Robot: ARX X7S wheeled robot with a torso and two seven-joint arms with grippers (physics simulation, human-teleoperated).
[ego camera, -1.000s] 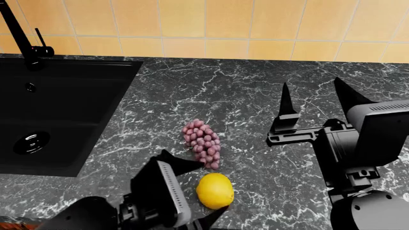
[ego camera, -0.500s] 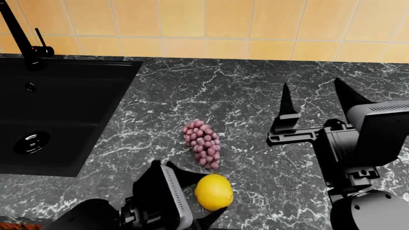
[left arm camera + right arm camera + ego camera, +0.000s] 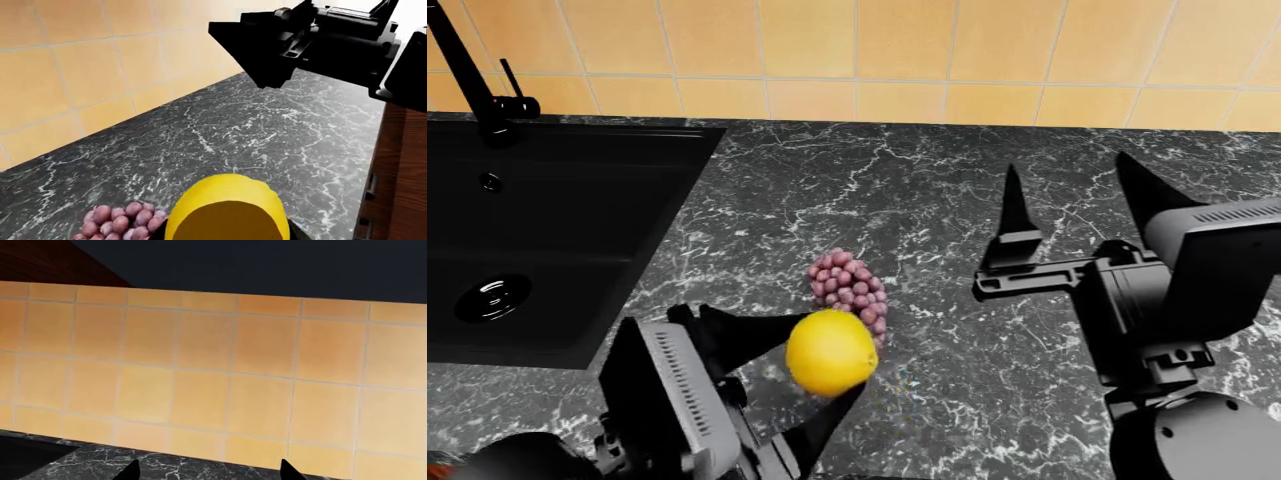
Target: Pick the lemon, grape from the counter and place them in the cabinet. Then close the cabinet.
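Since a second ago my left gripper [image 3: 777, 385] has lifted the lemon [image 3: 830, 352], clenched between its fingers, off the counter [image 3: 961, 200], just in front of the grape [image 3: 847, 285]. The grape lies ungrasped; my right gripper [image 3: 1068, 215] hangs released, well right of it, and both placements and the cabinet closing remain.

There is one lemon [image 3: 830, 352], yellow, near the front of the counter [image 3: 961, 210]. There is one bunch of grapes [image 3: 849, 290], just behind the lemon; the single grapes are too many and too small to count. There are two grippers: the left gripper [image 3: 787, 375] at the near left and the right gripper [image 3: 1068, 215] at the right. There is one sink [image 3: 574, 230] at the far left, with one tap [image 3: 474, 85].
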